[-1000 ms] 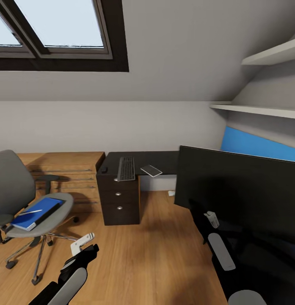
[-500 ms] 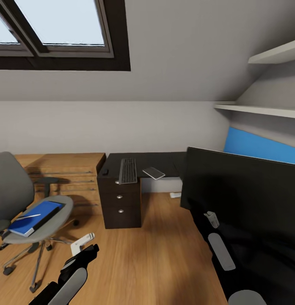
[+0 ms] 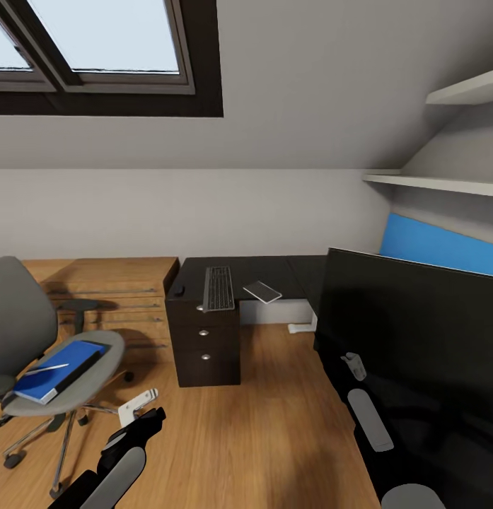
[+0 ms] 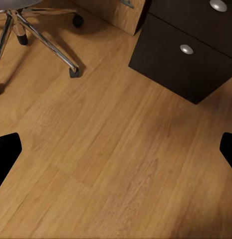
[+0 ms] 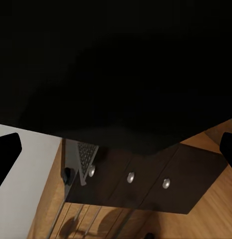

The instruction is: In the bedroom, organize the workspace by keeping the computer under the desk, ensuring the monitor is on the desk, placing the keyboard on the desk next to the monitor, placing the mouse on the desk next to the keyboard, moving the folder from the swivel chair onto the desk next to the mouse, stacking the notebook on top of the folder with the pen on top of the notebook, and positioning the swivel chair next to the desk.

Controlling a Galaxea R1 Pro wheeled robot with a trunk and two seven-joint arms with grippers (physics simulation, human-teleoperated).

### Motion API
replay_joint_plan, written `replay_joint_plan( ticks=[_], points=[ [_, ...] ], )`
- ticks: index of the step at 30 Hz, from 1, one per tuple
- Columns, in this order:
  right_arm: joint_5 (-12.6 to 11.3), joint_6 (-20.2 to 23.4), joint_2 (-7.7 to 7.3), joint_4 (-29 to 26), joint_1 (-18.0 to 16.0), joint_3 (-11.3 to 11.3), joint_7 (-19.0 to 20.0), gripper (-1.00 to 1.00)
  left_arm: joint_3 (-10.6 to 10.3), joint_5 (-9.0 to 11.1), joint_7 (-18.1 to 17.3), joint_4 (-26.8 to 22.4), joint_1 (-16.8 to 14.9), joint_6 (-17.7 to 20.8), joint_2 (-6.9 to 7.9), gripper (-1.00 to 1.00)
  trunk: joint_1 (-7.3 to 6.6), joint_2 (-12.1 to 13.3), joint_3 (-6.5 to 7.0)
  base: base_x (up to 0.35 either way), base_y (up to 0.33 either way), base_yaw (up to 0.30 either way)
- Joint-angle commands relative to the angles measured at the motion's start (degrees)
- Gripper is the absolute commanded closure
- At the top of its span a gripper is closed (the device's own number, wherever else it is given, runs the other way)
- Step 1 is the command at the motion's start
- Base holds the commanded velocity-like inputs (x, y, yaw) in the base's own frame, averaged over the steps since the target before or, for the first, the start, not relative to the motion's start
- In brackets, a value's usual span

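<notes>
- The desk (image 3: 274, 268) has a glossy black top, a blue rear panel (image 3: 437, 244) and a dark drawer unit (image 3: 206, 343) with round metal knobs; everything else is placed against it.
- The keyboard (image 3: 219, 288) is a long, slim, dark grey slab with black keys, lying flat on the desk above the drawer unit, its long axis running from the desk's front edge toward the wall.
- The mouse (image 3: 178, 290), a small black oval, sits on the desk's end just beside the keyboard.
- The notebook (image 3: 262, 291), a small flat grey rectangle with a pale edge, lies askew on the desk on the keyboard's other side.
- The monitor (image 3: 416, 332), a broad matte black screen with a pale top edge, stands on the desk's near wing, close to the camera.
- The swivel chair (image 3: 41, 353), grey with chrome legs, stands on the wood floor (image 4: 116, 159) well apart from the desk, in front of a light wooden chest (image 3: 112, 290).
- The bright blue folder (image 3: 59, 370) lies flat on its seat, with the thin whitish pen (image 3: 47, 368) on top.
- The left gripper (image 4: 116, 149) hangs over bare floor near the drawer unit, fingers spread, holding nothing.
- The right gripper (image 5: 116, 149) is beside the monitor, fingers released.
</notes>
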Motion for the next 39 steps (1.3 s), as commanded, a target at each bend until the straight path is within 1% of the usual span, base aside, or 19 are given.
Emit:
replay_joint_plan(
  ticks=[1,8,27,33,39],
  points=[
    [-0.44,0.37,0.06,-0.11,-0.03,-0.18,-0.17,-1.00,-0.12,0.11,0.35,-0.08,-0.07,0.29,0.06,-1.00,0.00,-0.04,-0.07,0.020,0.005,0.000],
    [-0.44,0.37,0.06,-0.11,-0.03,-0.18,-0.17,-1.00,-0.10,0.11,0.35,-0.12,-0.07,0.29,0.06,-1.00,0.00,-0.04,-0.07,0.107,0.001,0.000],
    [-0.45,0.37,0.06,-0.11,-0.03,-0.18,-0.17,-1.00,-0.03,0.11,0.35,-0.07,-0.07,0.29,0.06,-1.00,0.00,-0.04,-0.07,0.009,0.000,0.000],
    [-0.45,0.37,0.06,-0.11,-0.03,-0.18,-0.17,-1.00,-0.03,0.11,0.35,-0.07,-0.07,0.29,0.06,-1.00,0.00,-0.04,-0.07,0.178,0.000,0.000],
    [-0.45,0.37,0.06,-0.14,-0.03,-0.18,-0.16,-1.00,-0.03,0.11,0.36,-0.07,-0.07,0.29,0.06,-1.00,0.00,-0.04,-0.07,0.046,0.000,0.000]
  ],
)
